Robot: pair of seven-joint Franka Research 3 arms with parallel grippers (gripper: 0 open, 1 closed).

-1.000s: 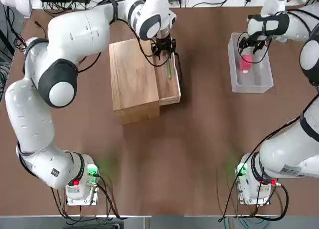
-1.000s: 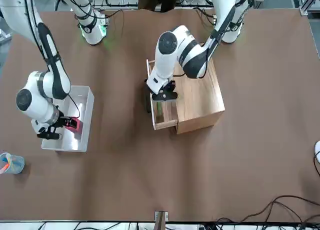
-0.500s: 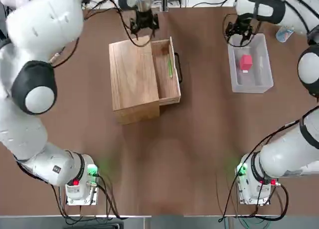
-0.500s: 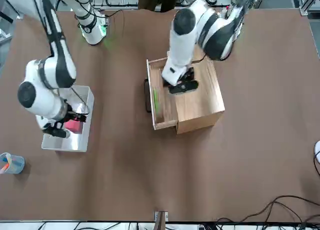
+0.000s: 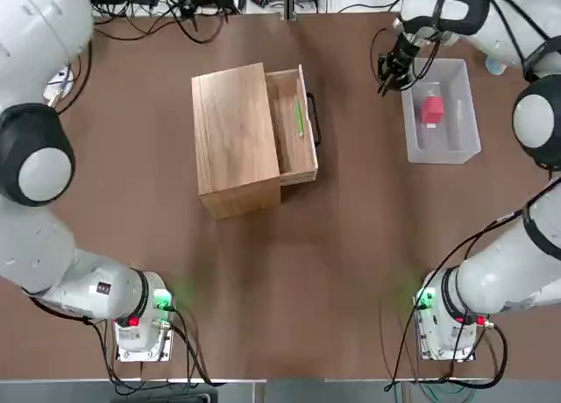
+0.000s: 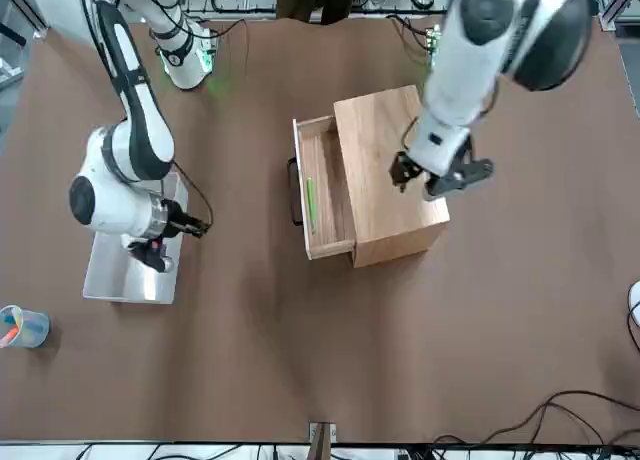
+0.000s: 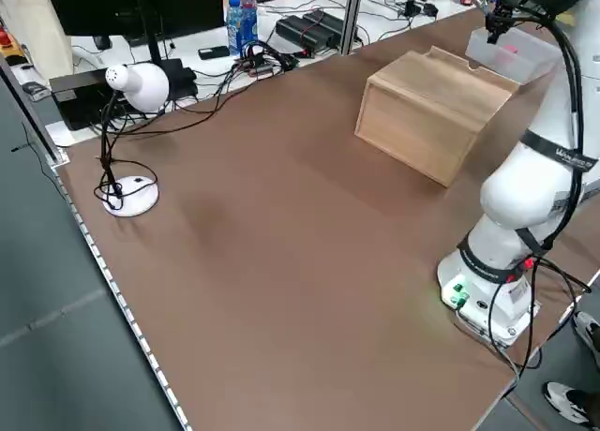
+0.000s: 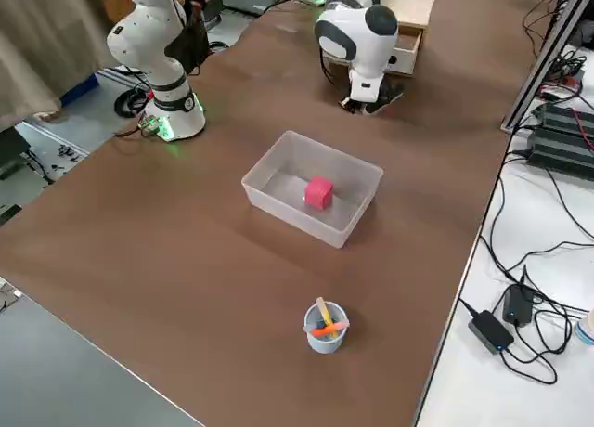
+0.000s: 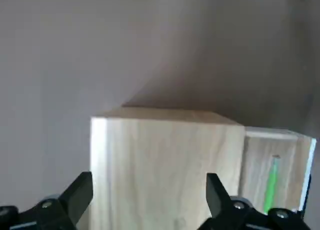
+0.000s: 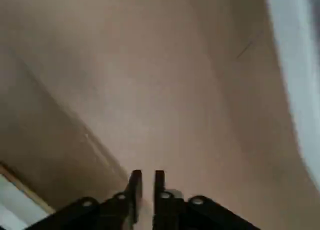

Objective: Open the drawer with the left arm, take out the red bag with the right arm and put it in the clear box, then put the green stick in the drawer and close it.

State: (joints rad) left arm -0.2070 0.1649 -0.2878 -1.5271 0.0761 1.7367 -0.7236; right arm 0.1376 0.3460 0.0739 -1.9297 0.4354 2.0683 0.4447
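Note:
The drawer [image 5: 294, 153] of the light-wood cabinet [image 5: 235, 140] stands pulled out to the right. The green stick [image 5: 299, 118] lies inside it, also visible in the left wrist view [image 9: 270, 182]. The red bag [image 5: 431, 109] rests in the clear box [image 5: 469, 144], seen too from the right side [image 8: 319, 192]. My right gripper [image 5: 386, 77] hovers over the table between the drawer and the box, shut on nothing [image 10: 146, 179]. My left gripper [image 6: 437, 177] is raised high above the cabinet, fingers wide open [image 9: 149, 189].
A small blue cup [image 8: 325, 327] with coloured pieces stands beyond the clear box near the table's right edge. A white desk lamp [image 7: 131, 84] and cables are on the table near its left and back sides. The drawer's dark handle [image 5: 314, 123] faces the box.
My left gripper rose from the drawer and pulled back over the cabinet, open. My right gripper left the clear box, moved toward the drawer side and shut; the red bag stayed in the box.

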